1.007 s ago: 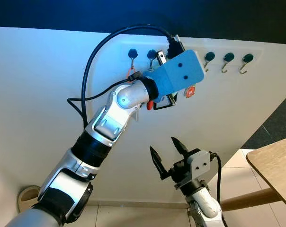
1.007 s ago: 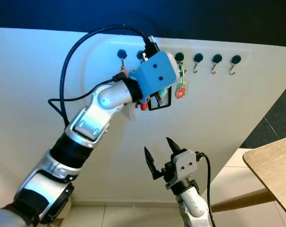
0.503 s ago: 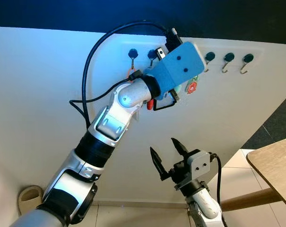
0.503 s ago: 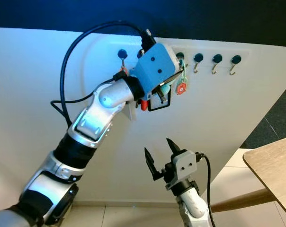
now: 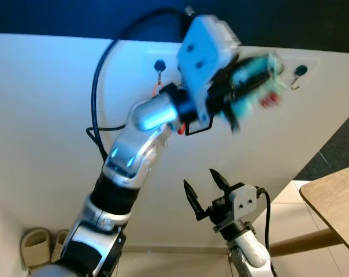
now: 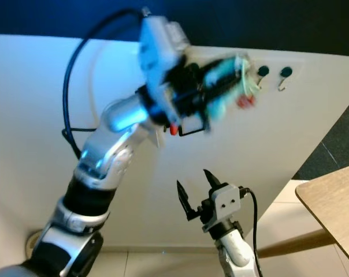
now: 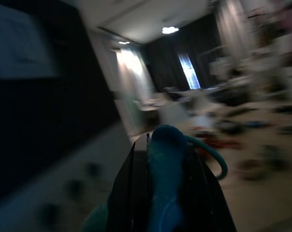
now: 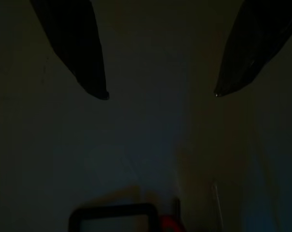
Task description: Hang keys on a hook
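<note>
- Left gripper [image 5: 252, 86] blurred, up by the wall hooks [image 5: 300, 71]; fingers clamped on the teal keys [image 7: 163, 159]
- Right gripper [image 5: 206, 187] low beneath, fingers spread wide, nothing held
- Wooden table [image 5: 336, 199] at right

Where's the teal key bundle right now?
The teal key bundle is clamped in the left claw, raised at the wall's hook rail, motion-blurred, left of the rightmost hook.
</note>
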Robot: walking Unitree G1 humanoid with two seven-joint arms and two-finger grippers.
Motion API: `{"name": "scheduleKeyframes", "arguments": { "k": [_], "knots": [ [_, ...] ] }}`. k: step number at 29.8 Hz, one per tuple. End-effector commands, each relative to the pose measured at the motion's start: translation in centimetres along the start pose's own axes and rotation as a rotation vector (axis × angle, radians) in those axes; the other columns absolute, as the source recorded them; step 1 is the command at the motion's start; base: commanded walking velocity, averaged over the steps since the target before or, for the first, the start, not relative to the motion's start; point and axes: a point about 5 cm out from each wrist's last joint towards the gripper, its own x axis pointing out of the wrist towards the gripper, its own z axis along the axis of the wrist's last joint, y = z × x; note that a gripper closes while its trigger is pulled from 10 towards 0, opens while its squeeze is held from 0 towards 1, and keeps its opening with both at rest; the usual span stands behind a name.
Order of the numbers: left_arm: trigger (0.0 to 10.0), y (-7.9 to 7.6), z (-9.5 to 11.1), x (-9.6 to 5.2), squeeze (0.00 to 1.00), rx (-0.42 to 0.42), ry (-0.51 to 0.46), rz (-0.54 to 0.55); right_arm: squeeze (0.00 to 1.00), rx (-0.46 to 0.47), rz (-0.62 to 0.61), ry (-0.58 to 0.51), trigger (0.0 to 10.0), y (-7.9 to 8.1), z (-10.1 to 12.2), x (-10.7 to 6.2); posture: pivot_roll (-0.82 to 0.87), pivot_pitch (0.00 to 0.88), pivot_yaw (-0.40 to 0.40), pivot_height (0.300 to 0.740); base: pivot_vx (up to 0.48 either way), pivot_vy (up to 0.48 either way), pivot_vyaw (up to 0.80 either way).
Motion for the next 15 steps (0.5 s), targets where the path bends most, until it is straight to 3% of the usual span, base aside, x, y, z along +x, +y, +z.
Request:
{"name": "scheduleKeyframes", "arguments": {
  "k": [1,3,7,8,11,12,13,15],
  "knots": [
    [10.0,-1.3,-0.2,-0.8,0.00,-0.055,0.042,-0.084,0.00,0.002,0.003,0.016,10.0,0.1,-0.2,-0.3,0.08,0.069,-0.045,0.740,0.000,0.000,0.00],
    [10.0,-1.7,-0.5,-1.4,0.00,-0.080,0.068,-0.095,0.00,0.001,0.004,0.016,10.0,0.1,-0.2,-0.3,0.08,0.069,-0.045,0.740,0.000,0.000,0.00],
    [10.0,-3.4,-3.1,-5.4,0.00,-0.124,0.354,-0.164,0.00,-0.013,0.013,0.031,10.0,0.0,-0.3,-0.4,0.08,0.073,-0.054,0.740,0.000,0.000,0.00],
    [10.0,-3.4,-3.1,-5.4,0.00,-0.124,0.354,-0.164,0.00,-0.013,0.013,0.031,10.0,0.0,-0.3,-0.4,0.08,0.073,-0.054,0.740,0.000,0.000,0.00],
    [10.0,-4.0,-5.5,-9.3,0.00,-0.150,0.653,-0.153,0.00,-0.009,0.046,0.059,10.0,0.2,-0.7,-0.6,0.08,0.076,-0.058,0.740,0.000,0.000,0.00],
    [10.0,-4.0,-5.5,-9.3,0.00,-0.150,0.653,-0.153,0.00,-0.009,0.046,0.059,10.0,0.2,-0.7,-0.6,0.08,0.076,-0.058,0.740,0.000,0.000,0.00],
    [10.0,-4.4,-6.0,-10.9,0.00,-0.177,0.751,-0.157,0.00,-0.004,0.068,0.074,10.0,0.5,-0.9,-0.7,0.08,0.075,-0.059,0.740,0.000,0.000,0.00],
    [10.0,-4.8,-6.3,-12.1,0.00,-0.199,0.829,-0.169,0.00,0.001,0.081,0.085,10.0,0.7,-1.1,-0.8,0.08,0.076,-0.058,0.740,0.000,0.000,0.00]
  ]
}}
